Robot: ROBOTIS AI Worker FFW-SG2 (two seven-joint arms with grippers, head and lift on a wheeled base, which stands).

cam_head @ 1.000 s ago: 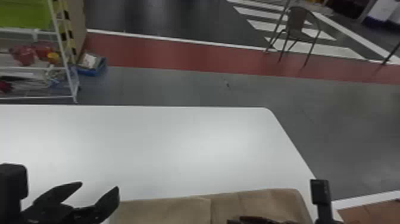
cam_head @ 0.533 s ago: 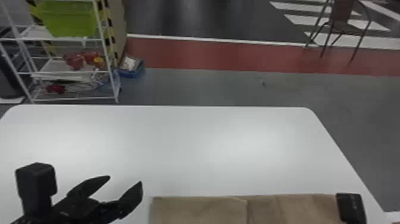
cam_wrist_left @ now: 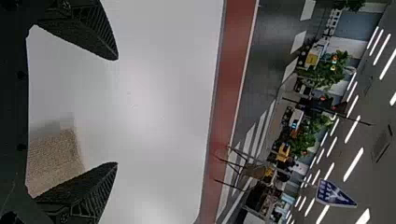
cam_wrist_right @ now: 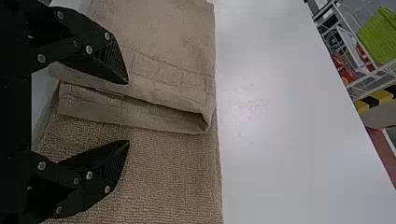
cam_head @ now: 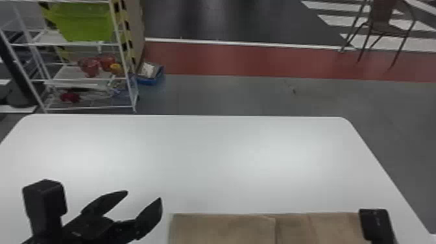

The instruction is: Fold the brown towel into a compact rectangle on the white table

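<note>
The brown towel (cam_head: 224,228) lies partly folded on the white counter (cam_head: 207,155), its layers overlapping along a loose, slightly gaping crease. Near its left end is the left hand (cam_head: 143,195), released, fingers spread; the right hand (cam_head: 376,224), also released, is by its right part. Beyond stand a shelf rack (cam_head: 126,61) holding a green bin (cam_head: 85,22), and a chair (cam_head: 384,19).

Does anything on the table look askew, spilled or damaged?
Only a loose fold: in the right wrist view, layers of the brown towel gape near one edge instead of lying flat. I see no spill or damage on the white table.
</note>
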